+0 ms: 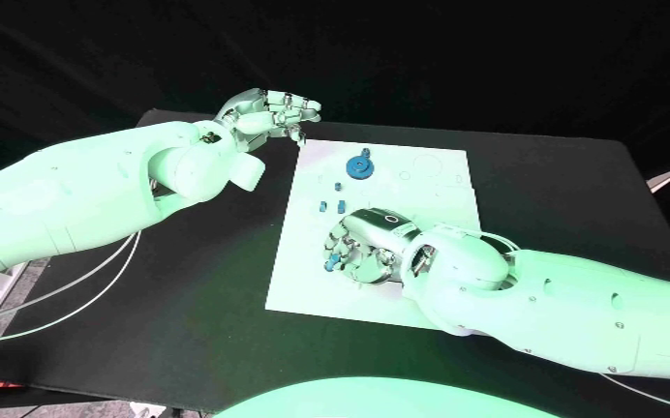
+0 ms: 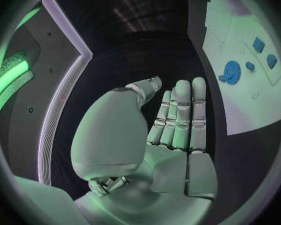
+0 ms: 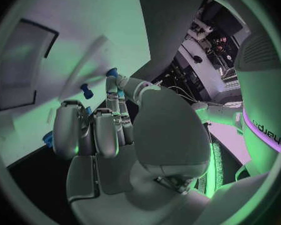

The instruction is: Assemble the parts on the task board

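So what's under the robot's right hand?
The right hand rests over the white board. Small blue parts peek out by its fingers. Whatever else lies beneath the palm is covered.

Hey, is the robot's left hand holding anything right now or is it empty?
Empty. The left hand hangs off the task board with fingers straight and nothing in the palm.

The worktop (image 1: 167, 341) is plain black. The task board (image 1: 419, 186) on it is white, with faint pale outlines marked on its surface. A round part (image 1: 362, 165) on the board is blue, and the small parts (image 1: 332, 195) near it are the same blue. Both arms are white. The left robot hand (image 1: 268, 114) and the right robot hand (image 1: 360, 244) are silver.
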{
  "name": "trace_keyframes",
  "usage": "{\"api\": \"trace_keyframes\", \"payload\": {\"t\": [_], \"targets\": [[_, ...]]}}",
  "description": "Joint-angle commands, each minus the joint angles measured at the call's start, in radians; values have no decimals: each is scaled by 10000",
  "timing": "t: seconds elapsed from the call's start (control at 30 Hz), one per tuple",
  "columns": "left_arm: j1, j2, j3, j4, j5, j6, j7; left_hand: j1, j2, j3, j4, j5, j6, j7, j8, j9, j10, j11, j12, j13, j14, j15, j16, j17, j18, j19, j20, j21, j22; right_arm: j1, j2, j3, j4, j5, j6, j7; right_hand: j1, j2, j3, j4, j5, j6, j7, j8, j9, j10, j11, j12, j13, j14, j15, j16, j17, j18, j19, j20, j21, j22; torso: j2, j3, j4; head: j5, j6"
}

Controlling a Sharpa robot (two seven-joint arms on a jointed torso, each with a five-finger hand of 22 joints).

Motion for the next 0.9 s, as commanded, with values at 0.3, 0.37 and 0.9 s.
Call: {"api": "trace_keyframes", "payload": {"t": [0.3,0.37,0.9], "targets": [[11,10,5,16,55,155,19,-18,97,-47,-2,-39,-71,-14,-43,-9,-64,-22,60,-15,22,77,-63,-8,146,89,-9,-61,-7,-26,144,-56,-112,-264,419,-334,-939,-706,-388,139,112,-1078,117,-562,781,-211,78,-139,130,343,81,-4,-53,-81,166,69,-99,1100,-4,-6,5,-3,-5],[11,8,5,18,55,157,17,-18,97,-47,-2,-39,-71,-14,-43,-9,-64,-22,60,-15,22,77,-63,-8,146,89,-9,-61,-7,-28,140,-59,-111,-267,364,-353,-938,-738,-397,130,114,-1186,124,-647,747,-212,50,-143,151,344,65,0,-43,-79,168,62,-98,1104,-3,-4,3,-1,-9],[11,-20,4,30,55,146,54,-18,97,-47,-2,-39,-71,-14,-43,-9,-64,-22,60,-15,22,77,-63,-8,146,89,-9,-61,-7,-94,-224,-60,316,-231,-747,-195,-932,-927,-528,110,146,-2250,-112,-1379,425,-124,-120,-168,329,340,-80,-28,-106,-161,324,-58,320,1342,-10,11,-7,-15,50]]}}
